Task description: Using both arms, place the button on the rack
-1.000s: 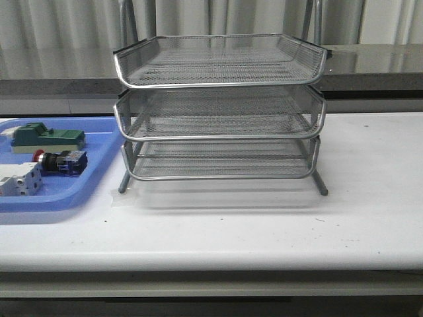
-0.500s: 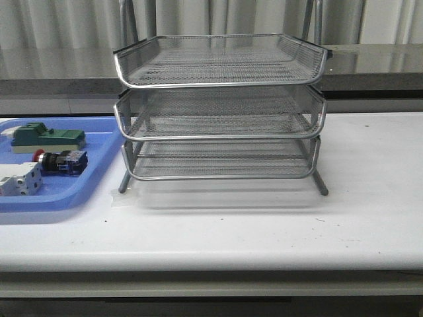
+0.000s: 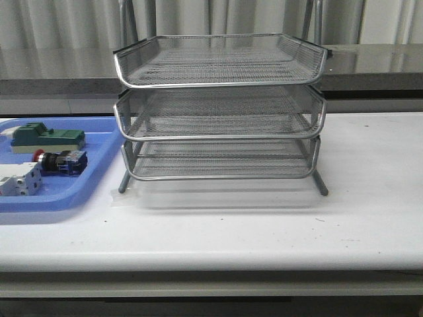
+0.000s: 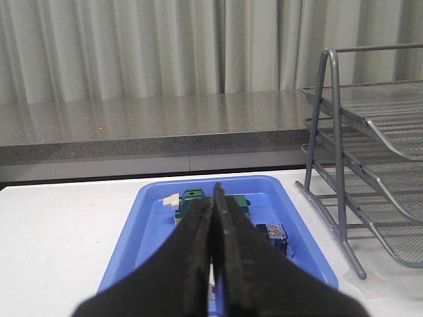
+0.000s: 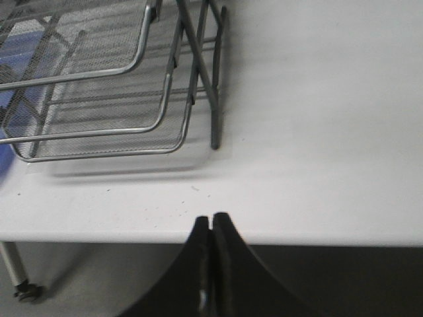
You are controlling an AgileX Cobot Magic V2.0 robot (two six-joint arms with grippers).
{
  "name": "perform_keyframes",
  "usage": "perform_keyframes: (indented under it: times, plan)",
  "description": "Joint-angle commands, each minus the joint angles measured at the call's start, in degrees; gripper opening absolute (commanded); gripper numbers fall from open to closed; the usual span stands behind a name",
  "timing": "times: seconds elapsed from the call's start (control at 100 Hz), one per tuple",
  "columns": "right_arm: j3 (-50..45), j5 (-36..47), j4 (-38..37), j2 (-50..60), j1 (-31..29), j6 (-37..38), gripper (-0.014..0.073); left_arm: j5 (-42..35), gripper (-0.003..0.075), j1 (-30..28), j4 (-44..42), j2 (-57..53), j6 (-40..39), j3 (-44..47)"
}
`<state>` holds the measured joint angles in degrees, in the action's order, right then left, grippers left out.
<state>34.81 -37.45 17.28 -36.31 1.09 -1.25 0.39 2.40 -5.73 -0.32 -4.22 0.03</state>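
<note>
While the rack (image 3: 219, 109) stands in the middle of the white table (image 3: 264, 224) with all three mesh tiers bare, the button (image 3: 61, 160) lies on its side in the blue tray (image 3: 73, 195) just beside the rack's left legs. Its red cap faces away from the rack and its blue rear block faces toward it. Behind the button in the same tray sits a green block (image 3: 46, 137), and in front of it a white-grey block (image 3: 20, 179), both close to it.

From the left wrist view, the left gripper (image 4: 213, 205) is held level in front of the blue tray, its fingers (image 4: 195, 251) pressed together with nothing between them; the button is partly hidden behind them. From the right wrist view, the right gripper (image 5: 211, 219) sits off the table's front edge, near the rack's right front leg, its fingers also closed on nothing. Neither arm appears in the front view.
</note>
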Motion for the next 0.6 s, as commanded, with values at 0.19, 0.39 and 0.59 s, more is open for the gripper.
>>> perform_keyframes:
  times: [0.19,0.39,0.59]
  plan:
    - [2.14,3.58,20.53,-11.68,-0.02,-0.24,-0.0057,-4.57,-0.0020,-0.15,0.51,-1.81,-0.62,2.71]
    - [2.14,5.47,34.34,-19.51,-0.02,-6.49,0.0119,-4.57,-0.0020,-0.15,0.51,-1.81,-0.62,2.71]
    - [2.14,5.92,49.32,-26.34,0.00,-20.18,0.0398,-4.57,-0.0020,-0.15,0.51,-1.81,-0.62,2.71]
